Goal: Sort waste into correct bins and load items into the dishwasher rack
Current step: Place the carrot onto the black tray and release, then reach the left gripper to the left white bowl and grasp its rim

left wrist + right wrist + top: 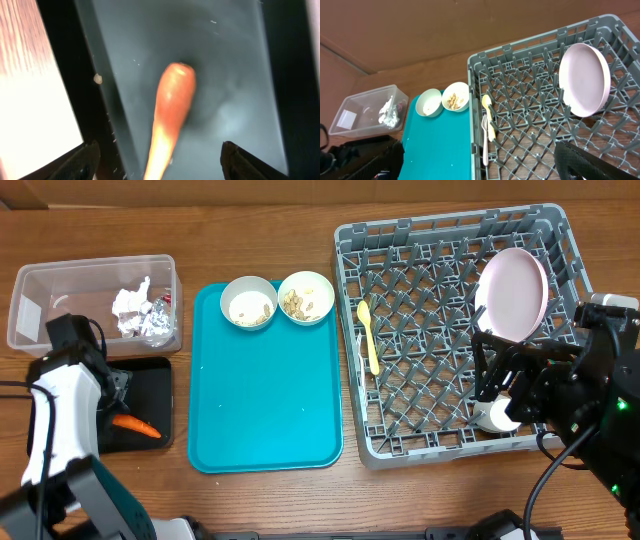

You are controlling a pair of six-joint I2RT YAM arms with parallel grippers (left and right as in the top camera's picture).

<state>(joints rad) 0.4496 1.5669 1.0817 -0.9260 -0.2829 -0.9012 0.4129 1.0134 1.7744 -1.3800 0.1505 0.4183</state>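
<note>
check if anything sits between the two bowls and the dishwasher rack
Nothing visible does. The nearer bowl and the other bowl beside it sit on the teal tray, close to the dishwasher rack's wall; only bare tray and a strip of table lie between. The pale-yellow spoon lies just inside that wall.

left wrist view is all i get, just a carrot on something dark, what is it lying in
observer: The carrot lies in the black tray, at the table's left end beside the clear tub.
operator: anything in that tub
observer: Yes, the napkin and the foil wrapper are both inside it.
operator: bowls loaded yet
observer: No, both bowls sit on the teal tray, with food bits in them.
</note>
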